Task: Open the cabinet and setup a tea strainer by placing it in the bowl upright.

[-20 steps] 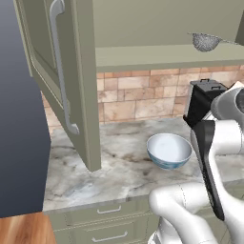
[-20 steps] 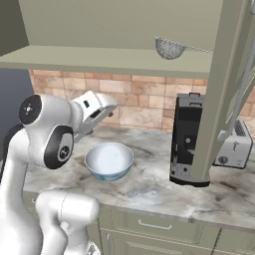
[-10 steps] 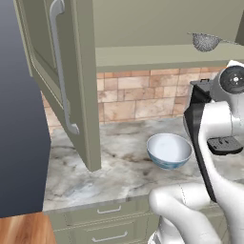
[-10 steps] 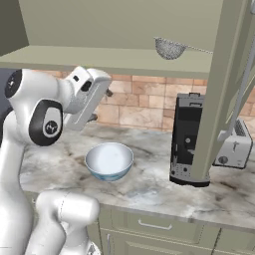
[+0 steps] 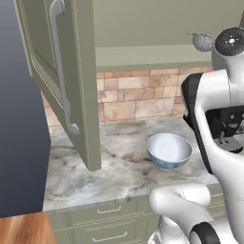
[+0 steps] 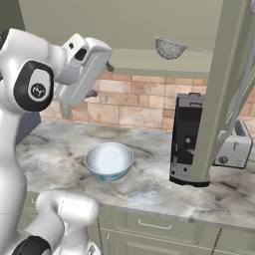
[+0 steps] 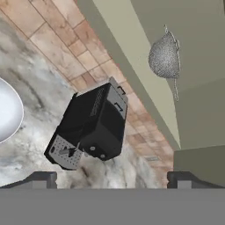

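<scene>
Cabinet open, both doors swung wide. Tea strainer resting on the shelf inside, handle pointing toward the right door. Bowl upright on the marble counter below — beside the black coffee machine. Gripper raised near shelf height, left of the strainer and apart from it — fingertips spread wide, holding nothing.

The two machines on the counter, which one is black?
The tall coffee machine beside the bowl is black; the toaster farther right is silver and lower.
</scene>
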Tool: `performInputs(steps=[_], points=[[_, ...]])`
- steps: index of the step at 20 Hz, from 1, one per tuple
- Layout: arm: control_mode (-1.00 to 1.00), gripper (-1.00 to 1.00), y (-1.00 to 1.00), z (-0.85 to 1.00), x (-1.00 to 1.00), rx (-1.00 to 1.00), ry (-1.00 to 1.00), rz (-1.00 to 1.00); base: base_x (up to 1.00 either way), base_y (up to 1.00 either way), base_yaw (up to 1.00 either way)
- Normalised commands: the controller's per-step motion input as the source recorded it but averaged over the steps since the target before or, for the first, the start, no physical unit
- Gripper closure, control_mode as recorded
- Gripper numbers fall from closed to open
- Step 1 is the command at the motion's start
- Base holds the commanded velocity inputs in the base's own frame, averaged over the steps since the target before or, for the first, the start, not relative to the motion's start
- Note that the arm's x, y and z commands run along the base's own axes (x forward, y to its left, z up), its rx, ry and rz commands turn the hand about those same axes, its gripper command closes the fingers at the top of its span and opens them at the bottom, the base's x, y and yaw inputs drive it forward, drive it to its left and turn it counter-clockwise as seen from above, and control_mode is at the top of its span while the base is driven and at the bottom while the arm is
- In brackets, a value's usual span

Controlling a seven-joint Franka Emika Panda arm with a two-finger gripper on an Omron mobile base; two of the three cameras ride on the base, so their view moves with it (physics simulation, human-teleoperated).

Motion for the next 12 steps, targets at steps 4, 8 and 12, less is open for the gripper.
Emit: performInputs(steps=[4,8,12], points=[[-1.0,-1.0,-0.25,0.03,0.0,0.15,0.0,-0.01,0.0,0.0,0.0],[-1.0,-1.0,-0.02,0.01,0.11,-0.02,-0.31,0.0,0.0,0.0,0.0],[-1.0,-1.0,-0.02,0.03,0.46,-0.09,-0.14,0.0,0.0,0.0,0.0]])
